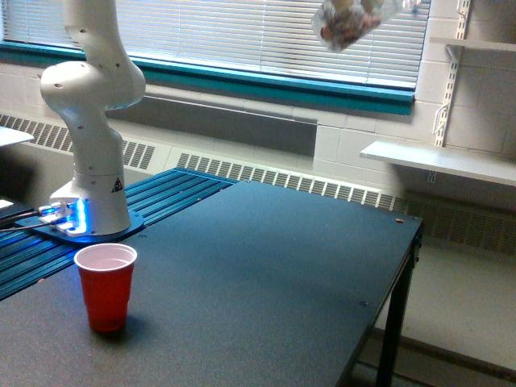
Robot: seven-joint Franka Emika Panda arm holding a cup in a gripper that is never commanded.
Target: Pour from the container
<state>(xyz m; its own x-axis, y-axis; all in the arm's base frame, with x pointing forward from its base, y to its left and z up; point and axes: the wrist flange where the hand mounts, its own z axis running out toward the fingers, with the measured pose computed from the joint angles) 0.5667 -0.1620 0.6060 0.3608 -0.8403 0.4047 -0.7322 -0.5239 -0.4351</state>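
Observation:
The container (348, 22), a clear plastic cup with small wrapped candies showing through its wall, hangs high at the top edge of the exterior view, in front of the window blinds. It is tilted and slightly blurred. It is far above the table and well toward the view's right of the red cup (106, 286). That red cup stands upright on the dark table near the front left, its white inside empty. My gripper is cut off by the top edge of the frame, so its fingers do not show.
The arm's white base (89, 161) stands on a blue slatted plate (153, 201) at the left. The dark table (266, 274) ends at its right edge near a black leg (393, 339). White wall shelves (439, 161) hang at the right.

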